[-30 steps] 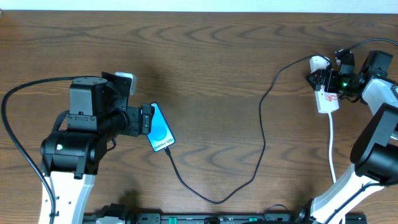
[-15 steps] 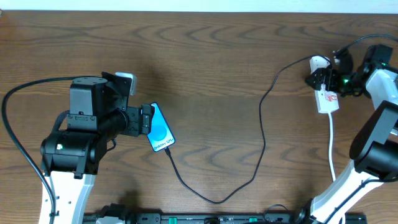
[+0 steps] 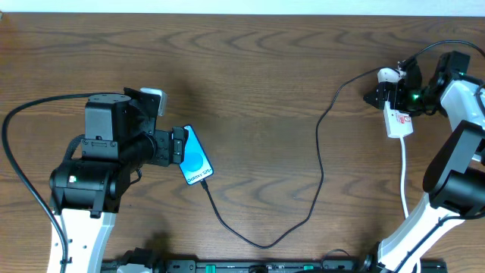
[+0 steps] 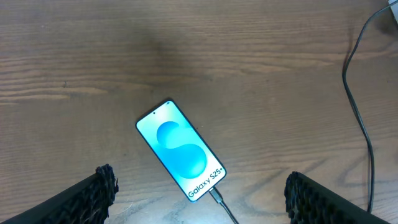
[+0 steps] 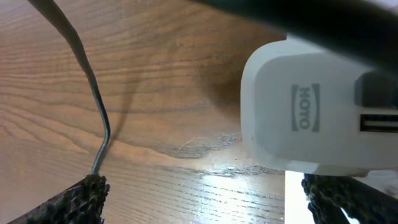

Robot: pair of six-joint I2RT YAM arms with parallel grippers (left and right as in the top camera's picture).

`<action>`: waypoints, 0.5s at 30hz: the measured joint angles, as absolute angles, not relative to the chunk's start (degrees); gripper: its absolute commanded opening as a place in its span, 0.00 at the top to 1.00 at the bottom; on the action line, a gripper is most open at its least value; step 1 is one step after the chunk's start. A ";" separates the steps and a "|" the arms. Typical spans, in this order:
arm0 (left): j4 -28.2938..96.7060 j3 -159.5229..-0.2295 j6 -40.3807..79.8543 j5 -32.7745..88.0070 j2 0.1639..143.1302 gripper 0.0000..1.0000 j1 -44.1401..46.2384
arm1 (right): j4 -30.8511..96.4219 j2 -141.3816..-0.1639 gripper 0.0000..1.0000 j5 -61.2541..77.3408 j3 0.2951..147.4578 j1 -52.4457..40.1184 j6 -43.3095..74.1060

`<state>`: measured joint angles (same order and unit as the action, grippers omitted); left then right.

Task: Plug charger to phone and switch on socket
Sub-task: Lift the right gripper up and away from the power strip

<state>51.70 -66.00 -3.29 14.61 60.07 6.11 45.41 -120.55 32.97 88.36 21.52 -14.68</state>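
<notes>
The phone (image 3: 196,162) lies on the wood table with its blue screen lit; it also shows in the left wrist view (image 4: 181,150). The black charger cable (image 3: 318,163) has its plug tip in the phone's lower end (image 4: 217,198) and runs right to the white plug (image 3: 389,75). The white power strip socket (image 3: 397,120) lies at the far right. My left gripper (image 4: 199,193) is open, just left of the phone, with nothing in it. My right gripper (image 5: 202,199) is open, low over the table beside the white plug (image 5: 311,112), at the strip's far end.
The strip's white cord (image 3: 406,182) runs down toward the table's front edge. The charger cable loops across the middle (image 3: 261,243). A black cable (image 3: 19,174) arcs round the left arm's base.
My right gripper has shifted slightly left across the power strip. The left arm, phone and cable have not moved.
</notes>
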 measured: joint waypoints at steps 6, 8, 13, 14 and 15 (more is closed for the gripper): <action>51.70 -66.00 -3.29 14.61 60.07 0.12 6.11 | 50.15 -121.25 0.01 28.23 91.35 22.06 -12.91; 51.70 -66.00 -3.29 14.61 60.07 0.12 6.11 | 51.00 -121.25 0.01 25.21 91.90 22.68 -12.19; 51.70 -66.00 -3.29 14.61 60.07 0.12 6.11 | 51.68 -120.68 0.01 18.50 92.12 24.08 -9.15; 51.70 -66.00 -3.29 14.61 60.07 0.12 6.11 | 51.75 -120.51 0.01 18.09 92.12 24.16 -8.95; 51.70 -66.00 -3.29 14.61 60.07 0.12 6.11 | 51.88 -119.66 0.01 16.82 92.12 24.21 -8.27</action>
